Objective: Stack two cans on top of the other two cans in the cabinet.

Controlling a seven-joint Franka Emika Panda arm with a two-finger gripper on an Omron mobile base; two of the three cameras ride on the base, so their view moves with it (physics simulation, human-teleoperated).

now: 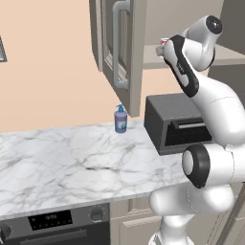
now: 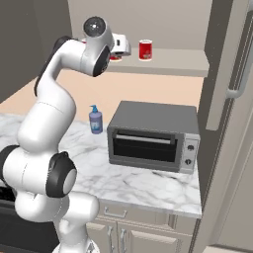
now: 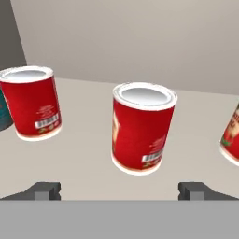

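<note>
No stacking is done: the gripper (image 3: 119, 190), jaws spread, faces the middle red can (image 3: 142, 128) standing unstacked on the cabinet shelf (image 3: 88, 154).

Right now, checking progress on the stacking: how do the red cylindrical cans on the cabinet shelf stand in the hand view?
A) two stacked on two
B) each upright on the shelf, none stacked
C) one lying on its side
B: the middle red can and the left one each stand upright on the flat shelf, apart.
</note>
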